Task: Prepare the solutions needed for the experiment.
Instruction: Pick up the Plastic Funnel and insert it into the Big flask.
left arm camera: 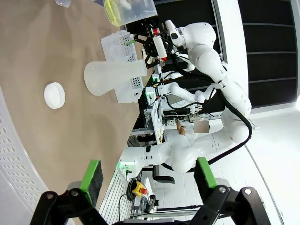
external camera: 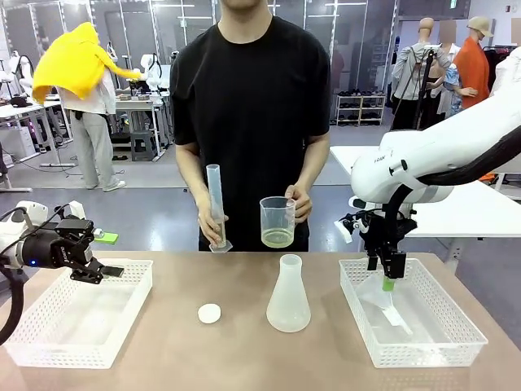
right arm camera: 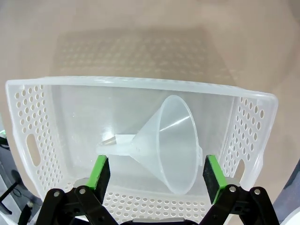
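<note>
Here we see a person [external camera: 244,98] holding a beaker [external camera: 277,218] of yellow solution [external camera: 277,238]; our right fingers [right arm camera: 100,171] spread above a funnel [right arm camera: 173,140] in a tray [right arm camera: 28,122], left fingers [left arm camera: 92,176] spread, empty

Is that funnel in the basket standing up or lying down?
Lying on its side. In the right wrist view the funnel rests on the floor of the basket, wide mouth facing sideways, spout pointing along the floor.

Two baskets [external camera: 57,355] [external camera: 423,355], one flask [external camera: 288,298], one funnel [right arm camera: 169,140], one beaker [external camera: 277,218], one cylinder [external camera: 216,199], one cap [external camera: 210,313]
</note>
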